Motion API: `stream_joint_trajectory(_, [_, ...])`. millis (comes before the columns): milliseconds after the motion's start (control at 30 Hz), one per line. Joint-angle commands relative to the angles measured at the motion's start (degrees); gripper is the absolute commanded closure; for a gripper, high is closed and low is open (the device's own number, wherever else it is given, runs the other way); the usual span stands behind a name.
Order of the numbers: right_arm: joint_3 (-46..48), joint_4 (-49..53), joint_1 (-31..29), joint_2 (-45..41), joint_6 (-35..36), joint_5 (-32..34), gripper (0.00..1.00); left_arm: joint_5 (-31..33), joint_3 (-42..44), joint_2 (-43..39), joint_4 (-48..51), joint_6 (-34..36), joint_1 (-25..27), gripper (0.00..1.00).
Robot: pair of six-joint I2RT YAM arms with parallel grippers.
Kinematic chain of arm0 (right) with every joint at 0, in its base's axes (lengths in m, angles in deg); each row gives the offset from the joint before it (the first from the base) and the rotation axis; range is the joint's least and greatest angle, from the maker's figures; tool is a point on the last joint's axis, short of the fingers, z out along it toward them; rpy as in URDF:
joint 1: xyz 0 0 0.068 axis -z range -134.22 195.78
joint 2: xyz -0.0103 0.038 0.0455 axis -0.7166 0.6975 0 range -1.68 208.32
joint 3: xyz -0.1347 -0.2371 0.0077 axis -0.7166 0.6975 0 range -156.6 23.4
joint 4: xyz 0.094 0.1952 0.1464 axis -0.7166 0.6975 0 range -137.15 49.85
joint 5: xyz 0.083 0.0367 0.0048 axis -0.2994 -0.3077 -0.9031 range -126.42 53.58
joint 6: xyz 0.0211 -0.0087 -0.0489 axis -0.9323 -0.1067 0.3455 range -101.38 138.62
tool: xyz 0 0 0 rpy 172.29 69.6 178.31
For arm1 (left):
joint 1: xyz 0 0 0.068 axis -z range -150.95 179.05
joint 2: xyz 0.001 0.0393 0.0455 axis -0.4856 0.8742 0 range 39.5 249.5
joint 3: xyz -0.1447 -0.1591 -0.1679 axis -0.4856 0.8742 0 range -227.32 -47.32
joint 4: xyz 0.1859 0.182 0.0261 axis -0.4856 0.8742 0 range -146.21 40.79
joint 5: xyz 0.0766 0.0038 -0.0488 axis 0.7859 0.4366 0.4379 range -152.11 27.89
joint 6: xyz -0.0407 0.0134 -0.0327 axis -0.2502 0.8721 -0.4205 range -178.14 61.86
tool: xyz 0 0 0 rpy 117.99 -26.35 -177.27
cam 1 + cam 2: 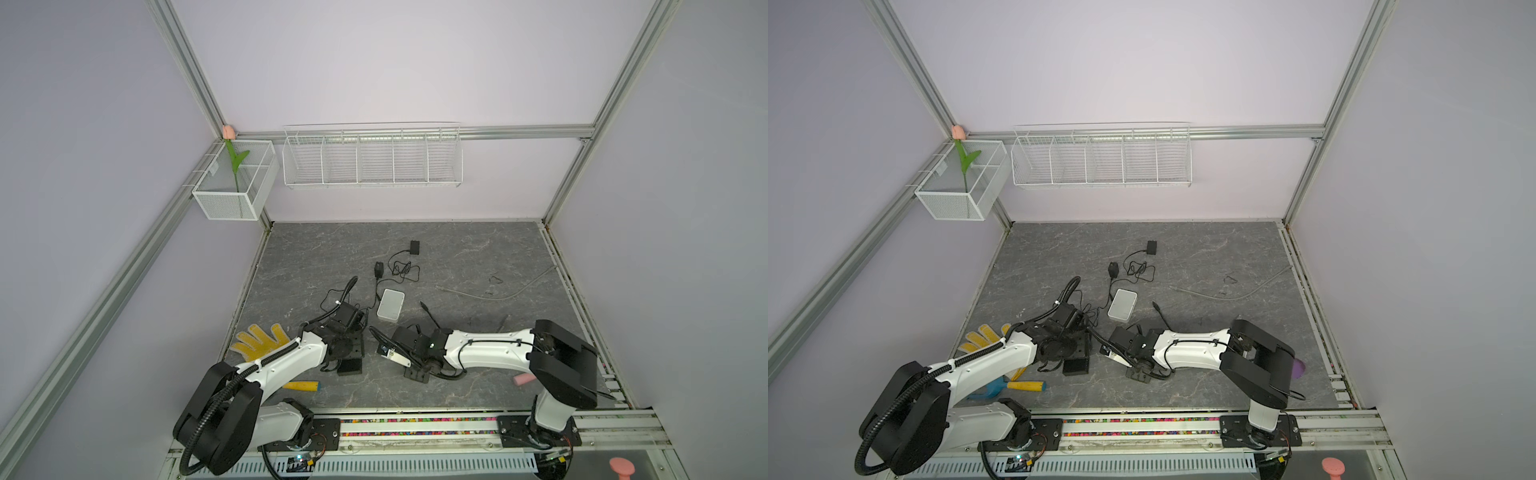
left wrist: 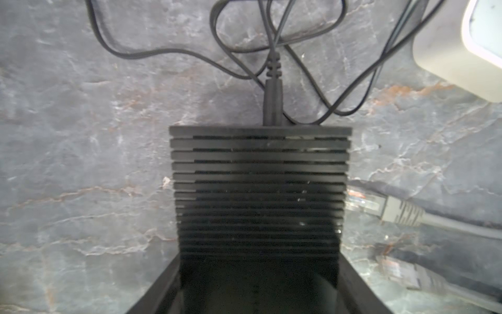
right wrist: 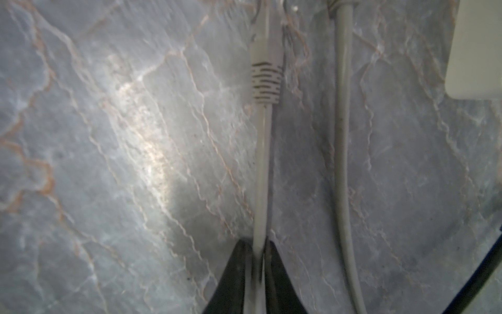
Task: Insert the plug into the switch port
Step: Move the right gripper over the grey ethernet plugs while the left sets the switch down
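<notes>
Surface: we're over a dark marbled surface point(image 1: 457, 257), with cords strewn across the middle.
Wall: a white wire rack point(image 1: 372, 156) hangs at the back. Beside it is a mesh basket point(image 1: 235, 199) with a tulip point(image 1: 236, 162) standing in it.
Glove: a yellow glove point(image 1: 259, 340) lies partly under the left arm.
White box: the white box point(image 1: 390, 304) sits just beyond both hands.
Left hand: the left hand point(image 2: 258, 261) is clamped on the black ribbed box point(image 2: 258, 176). A power cord point(image 2: 273, 89) is plugged into the box's far face.
Right hand: the right hand point(image 3: 260, 244) is loosening its hold on the grey cable point(image 3: 263, 168) behind the boot.
Plug: the plug point(image 3: 264, 78) juts ahead of the right hand. A second cable point(image 3: 342, 136) runs alongside it, apart.
In the way: two clear-tipped plug ends point(image 2: 364, 204) lie just beside the ribbed box, and we can't tell which one is held.
Hard to see: the plug's tip blurs out at the frame edge. No port face shows on either box. In both top views the arms cover the plug.
</notes>
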Motion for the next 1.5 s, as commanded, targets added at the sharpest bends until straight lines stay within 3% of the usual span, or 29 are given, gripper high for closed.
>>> stream_joint_trajectory(0, [1.1, 1.2, -0.1, -1.7, 1.3, -2.7, 0.75, -0.9, 0.2, -1.9, -0.2, -1.5, 0.3, 0.42])
stream_joint_trajectory(33, [1.2, 1.1, -0.1, -1.9, 1.5, -3.6, 0.72, -0.3, 0.4, -2.6, 0.0, -1.8, 0.3, 0.33])
stream_joint_trajectory(67, [1.4, 0.7, -0.1, -2.1, 1.7, -4.5, 0.7, 0.7, 0.6, -3.6, 0.3, -2.1, 0.3, 0.04])
stream_joint_trajectory(100, [1.7, 0.2, 0.0, -2.3, 1.9, -5.3, 0.68, 1.2, 0.9, -4.7, 0.5, -2.4, 0.3, 0.0])
stream_joint_trajectory(533, [-3.0, -1.2, 5.4, -3.2, -0.9, -15.4, 0.65, 4.1, 5.3, -22.4, -0.2, -6.4, -0.4, 0.0])
stream_joint_trajectory(733, [-7.1, -0.5, 7.1, -0.4, -1.7, -18.7, 0.65, 0.8, 8.4, -28.3, -0.4, -7.5, -3.8, 0.16])
stream_joint_trajectory(900, [-9.6, 0.9, 7.1, 3.2, -1.6, -20.5, 0.66, -0.9, 8.7, -27.8, -1.5, -7.5, -4.1, 0.31])
stream_joint_trajectory(1233, [-10.4, 1.4, 7.2, 6.7, -2.1, -21.3, 0.67, -2.6, 8.7, -23.5, -4.5, -7.2, -4.5, 0.33])
stream_joint_trajectory(1467, [-10.6, 2.0, 7.2, 8.3, -2.8, -22.6, 0.74, -3.0, 9.0, -23.2, -5.0, -7.5, -4.6, 0.36])
